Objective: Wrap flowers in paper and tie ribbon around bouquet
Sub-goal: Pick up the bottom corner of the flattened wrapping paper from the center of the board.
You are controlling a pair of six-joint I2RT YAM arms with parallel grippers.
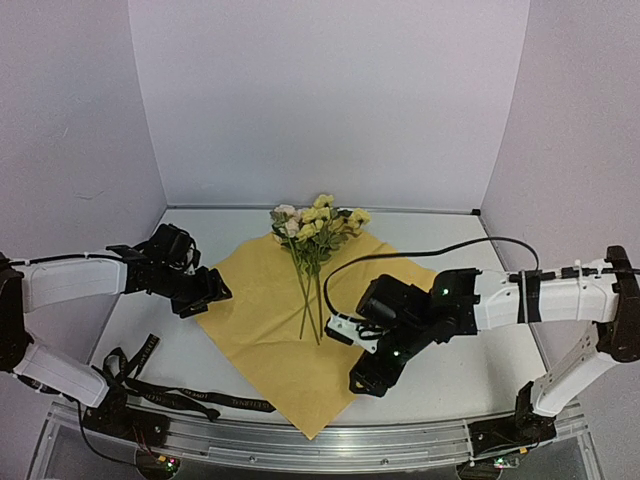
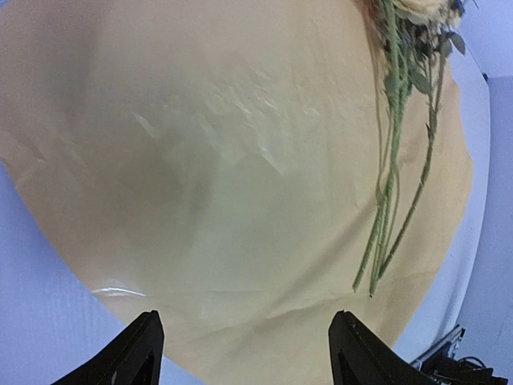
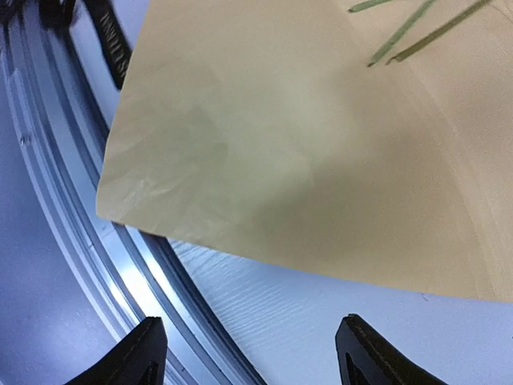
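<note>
Ribbon (image 1: 200,398) lies loose on the table (image 1: 470,375), nearer than the left gripper (image 1: 210,296). Flowers (image 1: 312,230) rest on the yellow paper (image 1: 265,330) between both grippers, blooms farthest. Left jaws stand apart, empty, at the paper's left corner. The right gripper (image 1: 365,380) is likewise apart and empty beside its right edge.

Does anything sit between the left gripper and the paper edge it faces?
Nothing visible. The open left gripper is right at the paper's edge; the flowers lie farther in, on the sheet.
</note>
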